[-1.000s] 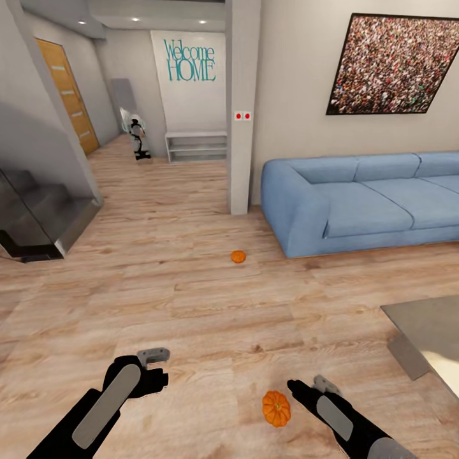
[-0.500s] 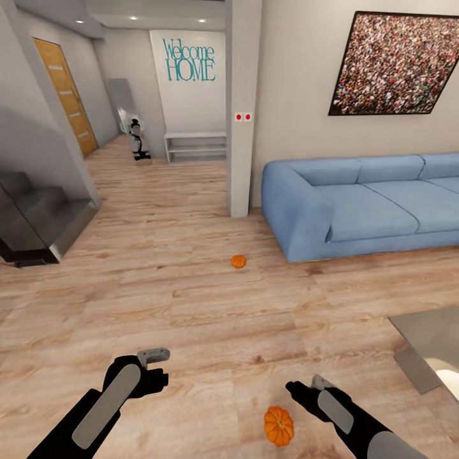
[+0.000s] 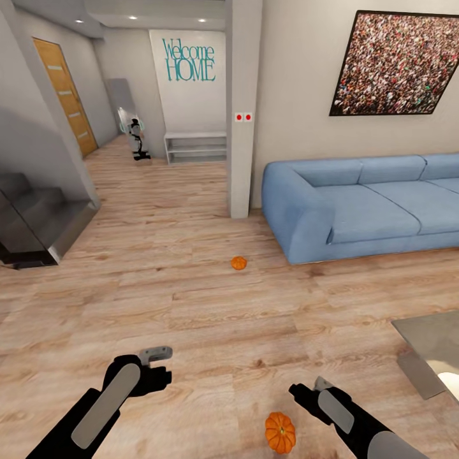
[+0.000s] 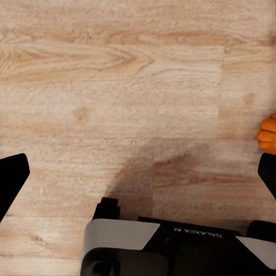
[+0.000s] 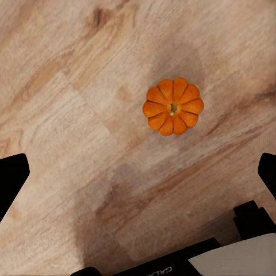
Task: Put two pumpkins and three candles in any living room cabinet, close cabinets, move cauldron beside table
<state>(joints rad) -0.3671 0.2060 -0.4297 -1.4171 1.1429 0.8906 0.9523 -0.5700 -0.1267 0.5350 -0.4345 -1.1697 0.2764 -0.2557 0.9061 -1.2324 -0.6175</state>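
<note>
Orange against the pale wood floor (image 3: 191, 306), the near pumpkin (image 3: 280, 432) sits upright, stem up, just ahead of the right gripper (image 3: 299, 390) and a little beyond its tips. From the right wrist camera that pumpkin (image 5: 173, 106) lies on bare boards ahead of the fingers (image 5: 11, 175), between their lines but beyond them, touching neither; the fingers are spread wide and hold nothing. The left gripper (image 3: 156, 354) hangs over the floor well to the left of this pumpkin. Its fingers (image 4: 11, 178) are likewise spread and empty, with an orange edge of the pumpkin (image 4: 268, 133) showing near one tip. A second pumpkin (image 3: 239, 262) rests on the floor farther off, near the left end of the blue sofa (image 3: 357, 207) and in front of the grey pillar (image 3: 242, 108). Right of the near pumpkin, a corner of a grey tabletop (image 3: 433, 338) shows.
</note>
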